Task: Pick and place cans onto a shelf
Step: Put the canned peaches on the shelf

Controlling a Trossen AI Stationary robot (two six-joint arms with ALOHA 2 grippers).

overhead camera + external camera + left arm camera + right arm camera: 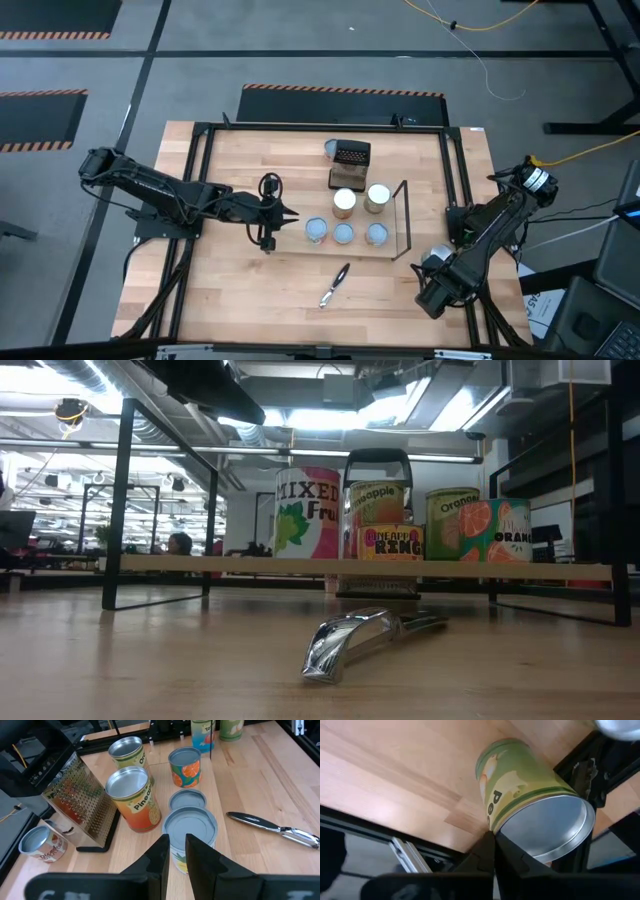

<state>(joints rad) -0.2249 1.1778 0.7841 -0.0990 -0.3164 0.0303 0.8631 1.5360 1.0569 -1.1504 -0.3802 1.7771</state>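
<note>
The shelf (405,215), a black wire rack with a wooden board (200,565), stands mid-table with several cans on it, among them a pineapple can (132,795) and an orange can (185,766). My left gripper (177,850) (293,213) hovers open, with a narrow gap, just above and to the left of a pale-blue-topped can (190,827) at the shelf's near left. My right gripper (493,842) (432,272) is shut near the table's right near corner, beside a green can (520,785) that stands on the table, silver top (437,258) up. My right gripper's shut fingertips come slanting down from above and lie right at the rim (495,831) of the green can's silver top. I cannot tell whether they pinch the rim or only stand against it. The can rests on the table.
A dark perforated grater (350,160) (80,795) stands behind the shelf, with a small can (42,842) beyond it. A shiny metal tool (335,285) (360,638) lies on the table near the front. The black outer frame (590,775) runs close beside the green can.
</note>
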